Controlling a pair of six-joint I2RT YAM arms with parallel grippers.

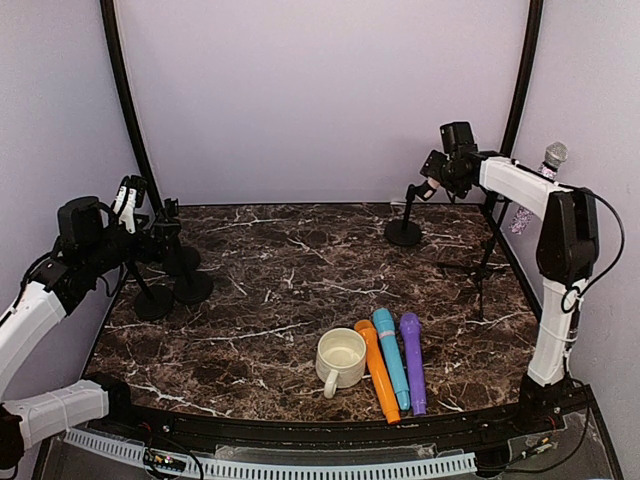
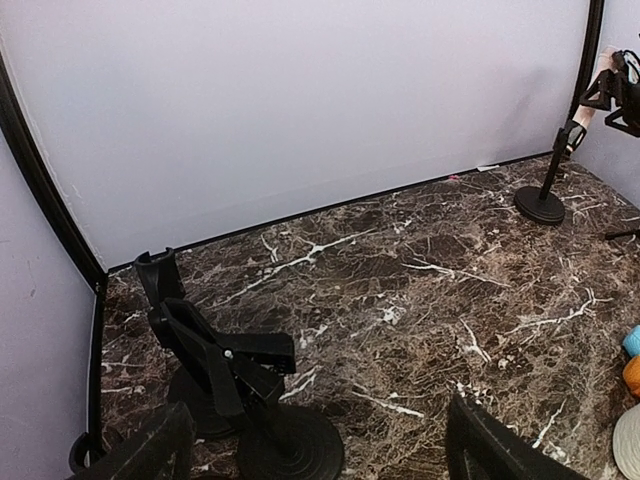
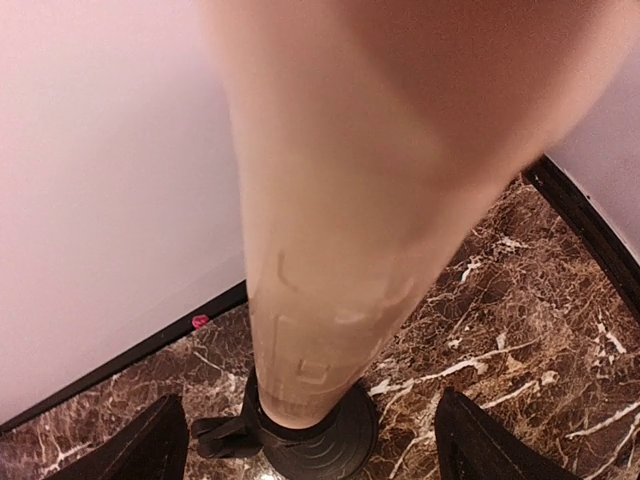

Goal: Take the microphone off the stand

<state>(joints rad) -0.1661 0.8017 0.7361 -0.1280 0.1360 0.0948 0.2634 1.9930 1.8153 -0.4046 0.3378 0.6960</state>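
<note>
While it sits clipped, microphone (image 3: 340,250) between right gripper (image 3: 315,440) jaws, spread wide

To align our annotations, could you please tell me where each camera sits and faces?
Top external: above and behind the bases, looking down on the marble table; left arm and right arm show.
Left wrist: on the left arm, facing the far-right stand; its fingertips at bottom.
Right wrist: above the pale microphone, looking down it; its fingertips flank it.
Shared: that stand appears in all three.
</note>
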